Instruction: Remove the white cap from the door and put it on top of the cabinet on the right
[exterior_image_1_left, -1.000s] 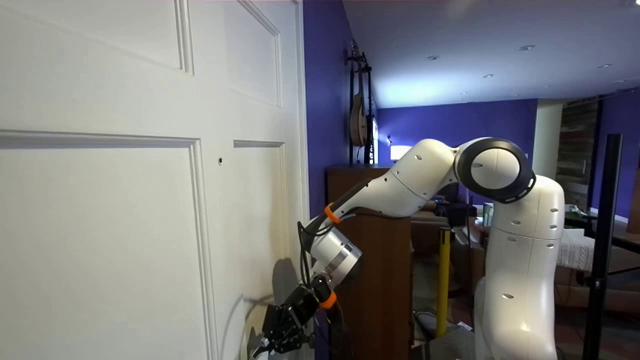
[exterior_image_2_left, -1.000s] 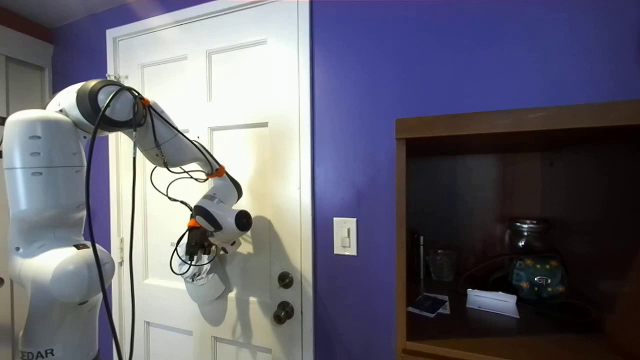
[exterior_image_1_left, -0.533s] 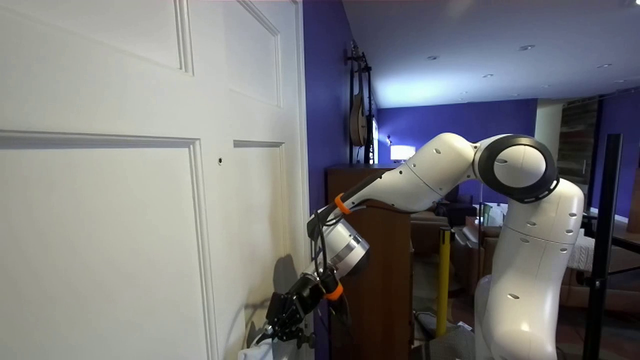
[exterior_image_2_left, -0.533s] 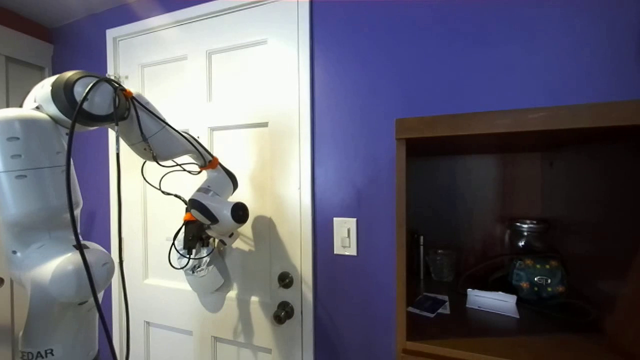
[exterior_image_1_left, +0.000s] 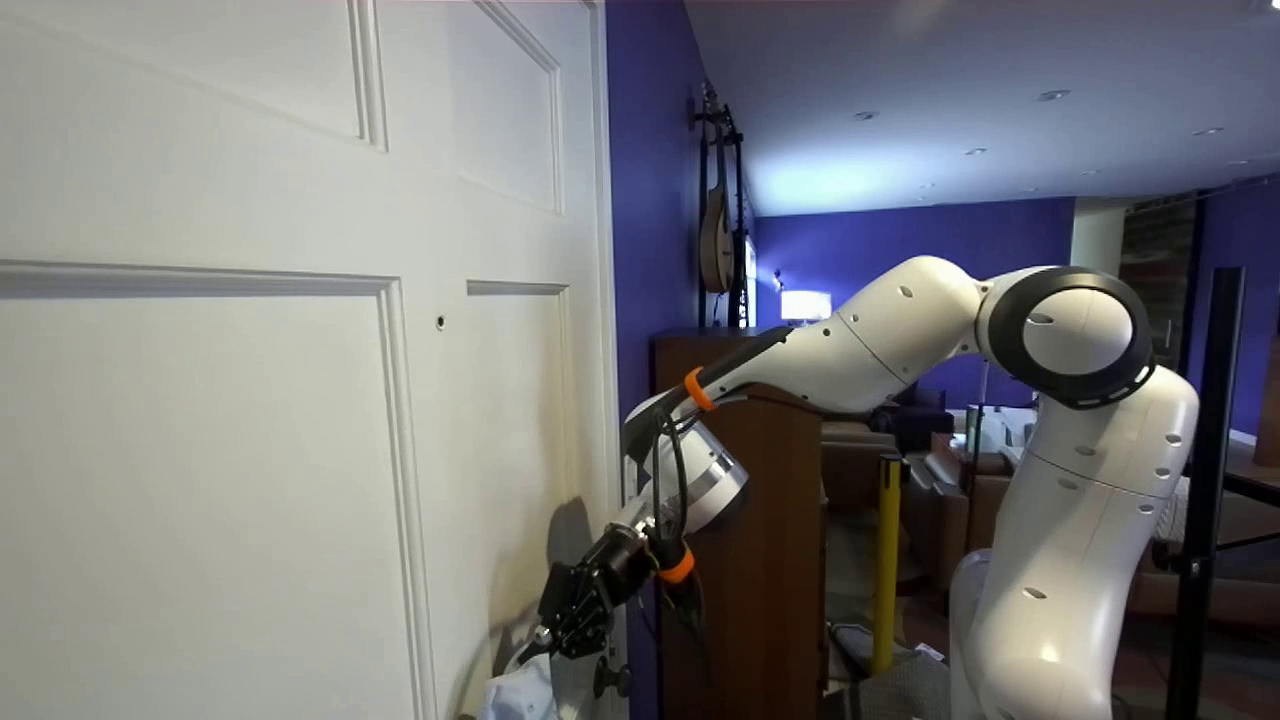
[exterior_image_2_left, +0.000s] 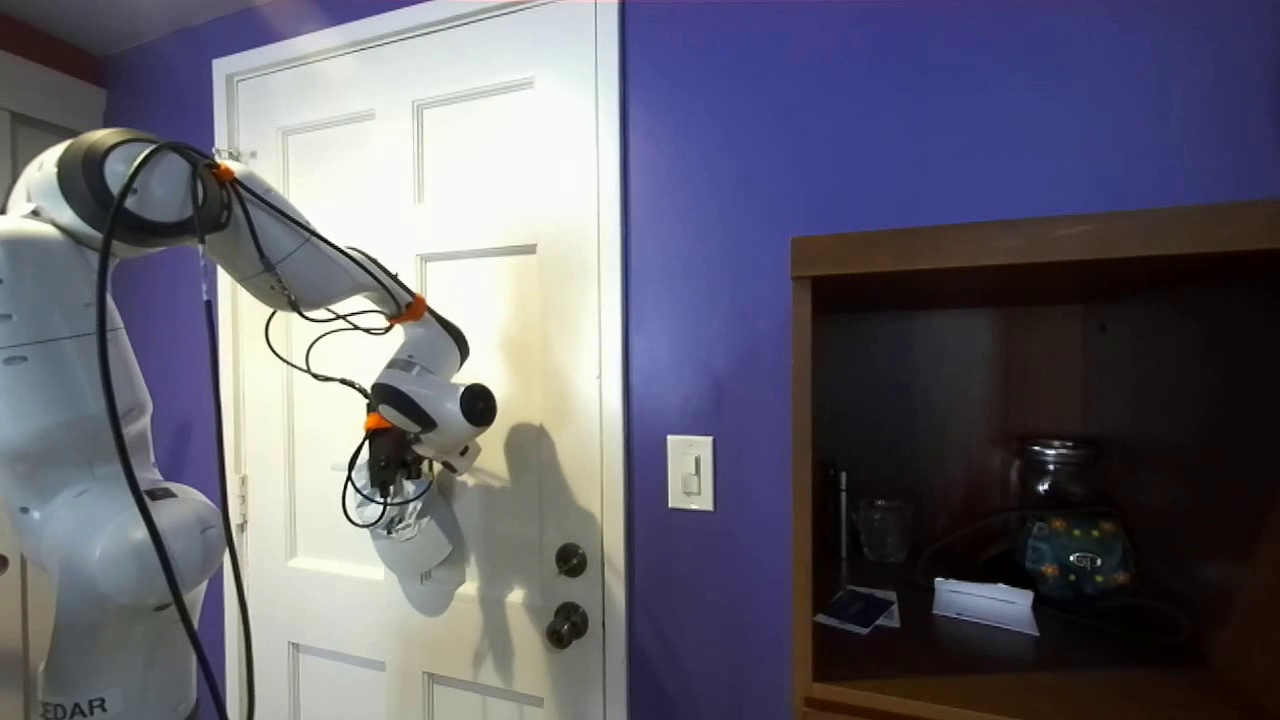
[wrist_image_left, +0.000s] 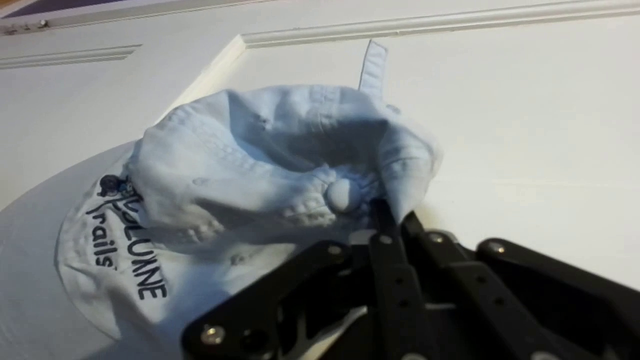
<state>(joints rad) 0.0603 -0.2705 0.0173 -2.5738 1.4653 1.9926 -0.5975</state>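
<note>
Evidently, the black gripper (wrist_image_left: 398, 216) clamps 1 fold of the white fabric cap (wrist_image_left: 240, 192) near the white panelled door (exterior_image_2_left: 490, 290).

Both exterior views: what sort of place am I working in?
Most likely a home: a guitar hangs on the purple wall, what looks like a lit lamp glows beyond, and a flowered bag sits in the brown cabinet.

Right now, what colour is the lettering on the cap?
Black, or nearly so: the lettering on the white cap shows best in the wrist view.
</note>
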